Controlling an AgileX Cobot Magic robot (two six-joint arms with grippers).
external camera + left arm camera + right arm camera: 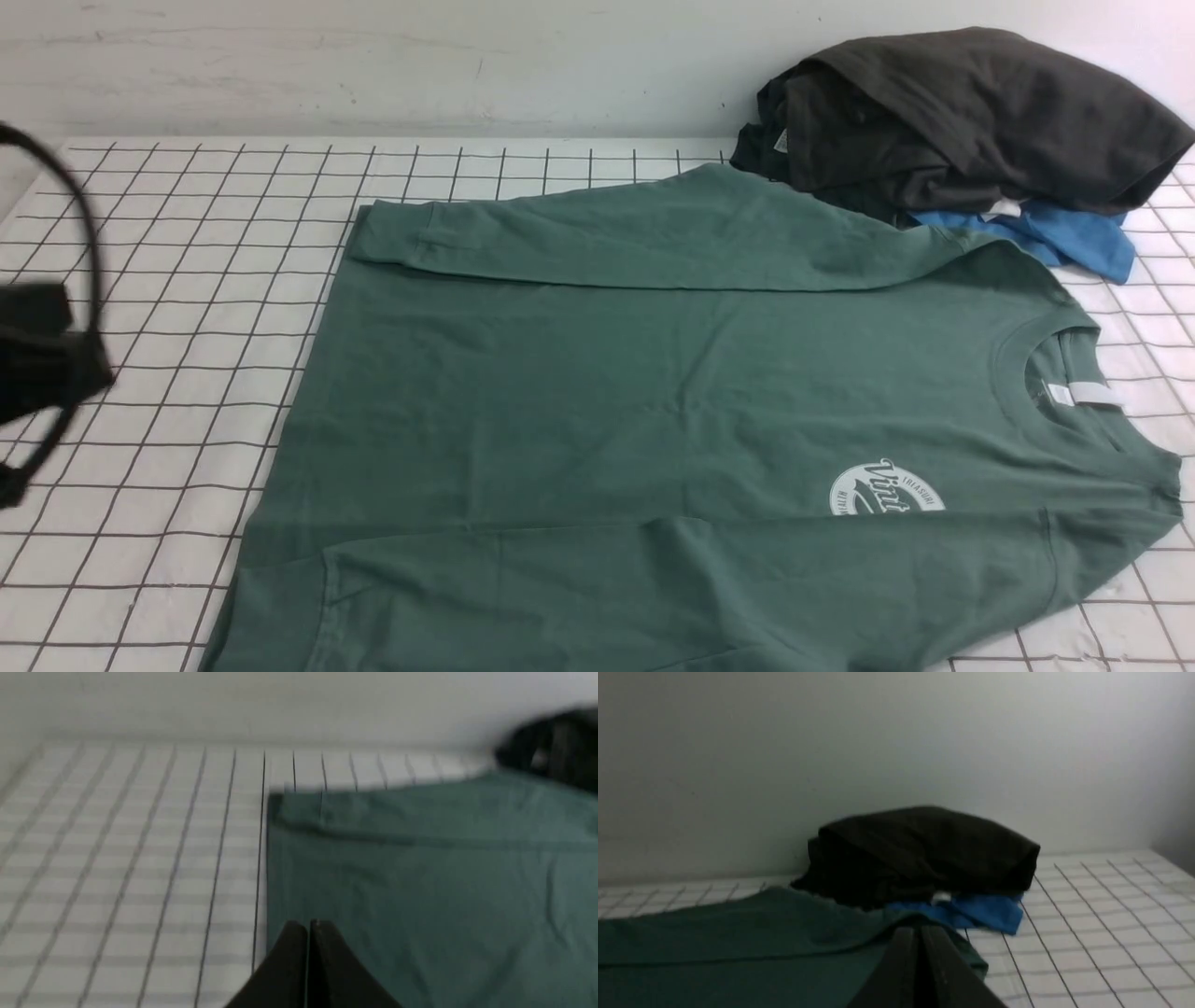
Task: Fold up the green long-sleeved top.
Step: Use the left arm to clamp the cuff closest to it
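From the front, the green long-sleeved top [653, 411] lies flat on the gridded cloth [168, 280], sleeves folded in, neck to my right, beside a dark garment [971, 112]. Left wrist: my left gripper [308, 926], jaws pressed together, empty, hangs over its hem. Right wrist: my right gripper [920, 931] likewise, at its edge.

green long-sleeved top [653, 392] laid flat (sleeves folded in), gridded cloth [187, 233]

Open gridded desk [187, 280] left of the green long-sleeved top [653, 373], narrow bare strip along the far edge below the wall [373, 65], far-right corner blocked by a heaped dark garment [962, 112] over a blue garment [1074, 238], both against the top's far sleeve
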